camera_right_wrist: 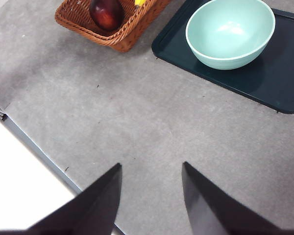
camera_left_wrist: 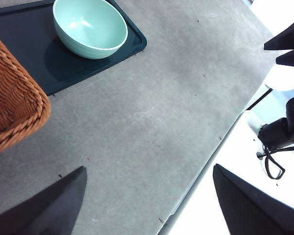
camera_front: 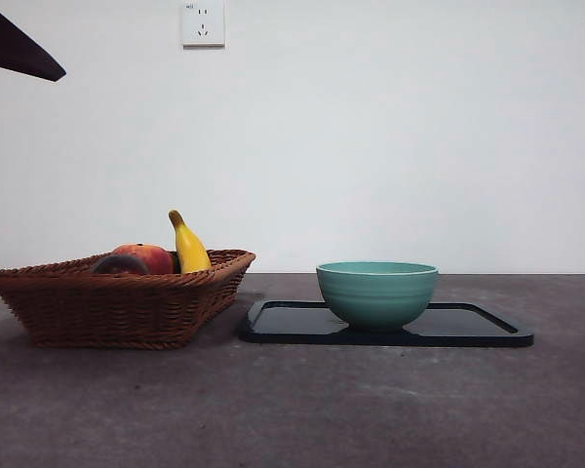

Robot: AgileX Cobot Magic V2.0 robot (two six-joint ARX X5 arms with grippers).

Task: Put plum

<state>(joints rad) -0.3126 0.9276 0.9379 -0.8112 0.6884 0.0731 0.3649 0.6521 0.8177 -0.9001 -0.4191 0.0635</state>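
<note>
The plum (camera_front: 118, 264) is a dark, dull purple round fruit lying in the brown wicker basket (camera_front: 117, 307) at the left, just in front of a red-orange peach-like fruit (camera_front: 148, 256). In the right wrist view a dark maroon fruit, the plum (camera_right_wrist: 107, 13) as far as I can tell, lies in the basket's near corner. My left gripper (camera_left_wrist: 149, 169) hangs open high over bare table, with nothing between its jaws. My right gripper (camera_right_wrist: 152, 164) is open too, well short of the basket (camera_right_wrist: 122, 29). Both arms show only as black tips at the front view's top corners.
A yellow banana (camera_front: 189, 247) leans up in the basket to the right of the fruits. To the right, a teal bowl (camera_front: 376, 292) stands on a black tray (camera_front: 468, 330). The table's edge (camera_left_wrist: 210, 156) runs close beside the left gripper. A wall socket (camera_front: 203, 23) is on the white wall.
</note>
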